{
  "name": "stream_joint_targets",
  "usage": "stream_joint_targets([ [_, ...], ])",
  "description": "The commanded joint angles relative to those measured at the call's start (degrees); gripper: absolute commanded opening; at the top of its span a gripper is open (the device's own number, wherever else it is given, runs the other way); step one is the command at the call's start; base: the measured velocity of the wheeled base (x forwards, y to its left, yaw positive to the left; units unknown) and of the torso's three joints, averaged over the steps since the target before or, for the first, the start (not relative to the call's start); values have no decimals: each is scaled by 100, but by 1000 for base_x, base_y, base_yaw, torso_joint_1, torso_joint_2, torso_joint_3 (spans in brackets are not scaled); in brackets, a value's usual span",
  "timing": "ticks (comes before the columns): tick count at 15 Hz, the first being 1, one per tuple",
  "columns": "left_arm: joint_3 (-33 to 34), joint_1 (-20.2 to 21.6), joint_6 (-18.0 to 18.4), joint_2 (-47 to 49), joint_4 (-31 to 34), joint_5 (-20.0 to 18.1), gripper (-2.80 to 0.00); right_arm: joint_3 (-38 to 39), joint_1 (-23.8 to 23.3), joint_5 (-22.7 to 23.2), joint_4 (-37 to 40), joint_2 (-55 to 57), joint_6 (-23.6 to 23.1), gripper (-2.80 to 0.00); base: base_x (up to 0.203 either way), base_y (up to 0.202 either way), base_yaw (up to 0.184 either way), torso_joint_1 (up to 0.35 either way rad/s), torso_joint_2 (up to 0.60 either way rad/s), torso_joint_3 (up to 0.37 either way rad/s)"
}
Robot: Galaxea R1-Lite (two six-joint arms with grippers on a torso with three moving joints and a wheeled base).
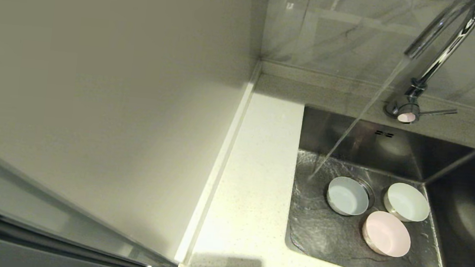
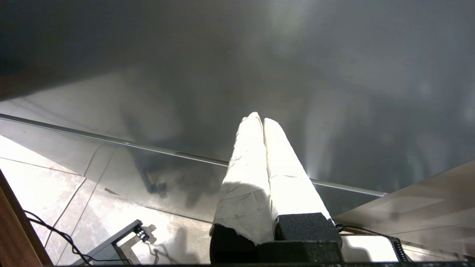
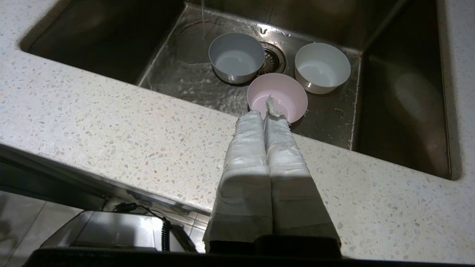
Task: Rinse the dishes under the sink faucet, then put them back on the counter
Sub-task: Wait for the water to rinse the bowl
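Three bowls stand upright on the floor of the steel sink point(image 1: 452, 215): a blue-grey bowl point(image 1: 347, 196) just left of the drain, a whitish-mint bowl point(image 1: 407, 202) to its right, a pink bowl point(image 1: 386, 233) nearest me. The chrome faucet point(image 1: 439, 48) runs; its stream lands on the sink floor left of the blue-grey bowl. In the right wrist view my right gripper point(image 3: 264, 114) is shut and empty above the counter's point(image 3: 111, 122) front strip, short of the pink bowl point(image 3: 282, 94). My left gripper point(image 2: 259, 119) is shut, empty, down beside a dark cabinet front.
The drain strainer point(image 3: 272, 61) shows beside the blue-grey bowl point(image 3: 236, 55). A cream wall panel point(image 1: 93, 93) stands left of the counter point(image 1: 255, 174). The faucet's side lever point(image 1: 438, 112) points right. Neither arm shows in the head view.
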Motion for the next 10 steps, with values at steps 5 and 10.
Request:
stream_joint_targets([
  [5, 0, -3, 2, -18, -2, 3, -280, 0, 1, 3, 2, 7, -6, -280, 0, 0, 0, 0, 0, 0],
  [10, 0, 2, -4, -18, -2, 3, -280, 0, 1, 3, 2, 7, -1, -280, 0, 0, 0, 0, 0, 0],
])
